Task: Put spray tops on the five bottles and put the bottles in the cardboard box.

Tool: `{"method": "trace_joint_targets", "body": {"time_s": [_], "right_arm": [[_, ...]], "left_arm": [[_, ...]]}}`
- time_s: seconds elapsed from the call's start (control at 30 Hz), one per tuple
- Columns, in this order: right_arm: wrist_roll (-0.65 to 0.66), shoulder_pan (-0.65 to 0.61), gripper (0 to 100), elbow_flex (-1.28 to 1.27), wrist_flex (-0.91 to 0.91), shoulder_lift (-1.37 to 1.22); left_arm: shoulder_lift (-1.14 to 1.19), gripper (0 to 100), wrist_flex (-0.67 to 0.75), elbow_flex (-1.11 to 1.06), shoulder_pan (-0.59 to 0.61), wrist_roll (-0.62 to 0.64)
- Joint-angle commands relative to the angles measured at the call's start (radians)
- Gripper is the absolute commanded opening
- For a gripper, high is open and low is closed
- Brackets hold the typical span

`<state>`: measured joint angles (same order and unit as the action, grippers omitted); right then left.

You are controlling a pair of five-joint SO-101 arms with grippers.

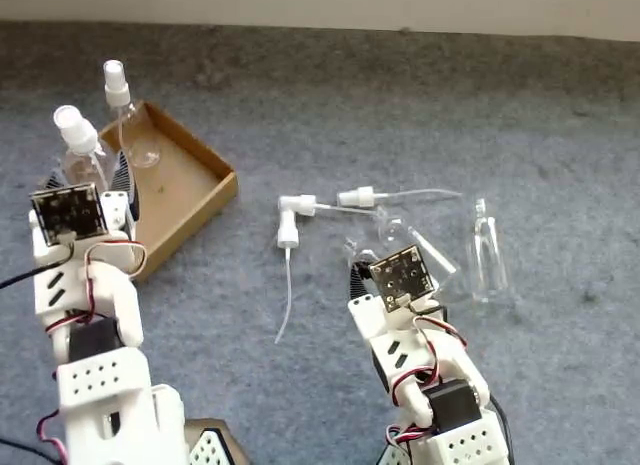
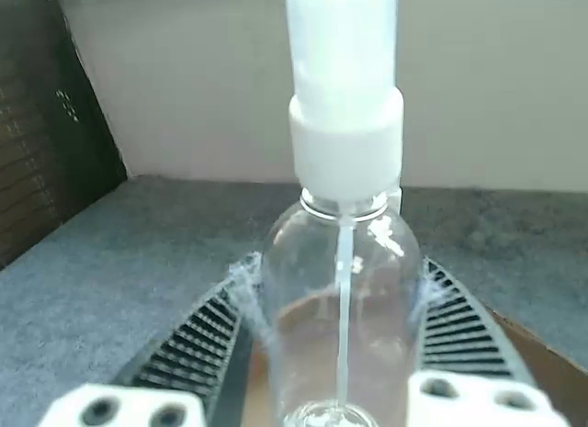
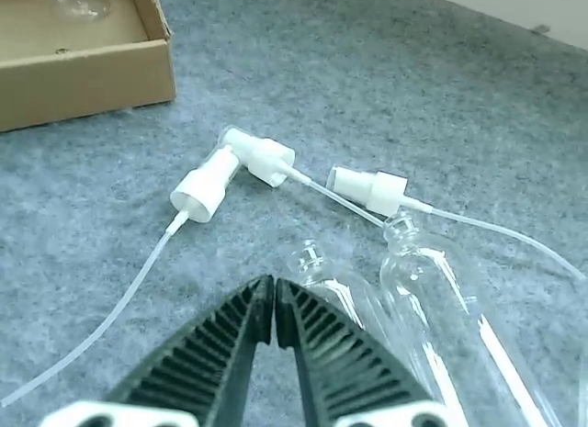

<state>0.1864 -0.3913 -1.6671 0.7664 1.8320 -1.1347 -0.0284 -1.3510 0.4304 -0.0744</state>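
My left gripper (image 2: 335,280) is shut on a clear bottle (image 2: 338,308) with a white spray top (image 2: 344,124). In the high view this bottle (image 1: 78,153) stands upright in the left gripper (image 1: 88,173) at the left rim of the cardboard box (image 1: 185,200). A second capped bottle (image 1: 128,120) stands in the box's far corner. My right gripper (image 3: 274,294) is shut with nothing in it, just short of two uncapped bottles (image 3: 441,298) lying on the carpet. A third bare bottle (image 1: 487,250) lies farther right. Three loose spray tops (image 3: 207,184) with long tubes lie beyond.
Grey carpet covers the table (image 1: 330,95). Thin dip tubes (image 1: 285,295) trail from the loose spray tops towards the front and to the right. The box's near corner (image 3: 156,73) is left of the tops. Open carpet lies at the back and far right.
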Motion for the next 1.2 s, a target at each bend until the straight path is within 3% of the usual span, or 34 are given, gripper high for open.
{"method": "trace_joint_targets", "body": {"time_s": [0.0, 0.8, 0.93, 1.17], "right_arm": [[0.003, 0.012, 0.5, -0.120, -0.027, 0.008], [0.003, 0.012, 0.5, -0.120, -0.027, 0.008], [0.003, 0.012, 0.5, -0.120, -0.027, 0.008], [0.003, 0.012, 0.5, -0.120, -0.027, 0.008]], "left_arm": [[0.145, 12, 0.183, 0.073, 0.053, 0.081], [1.067, 12, 0.853, 0.328, 0.097, 0.100], [1.179, 12, 0.878, 0.400, 0.127, 0.166], [1.293, 12, 0.881, 0.463, 0.137, 0.172]]}}
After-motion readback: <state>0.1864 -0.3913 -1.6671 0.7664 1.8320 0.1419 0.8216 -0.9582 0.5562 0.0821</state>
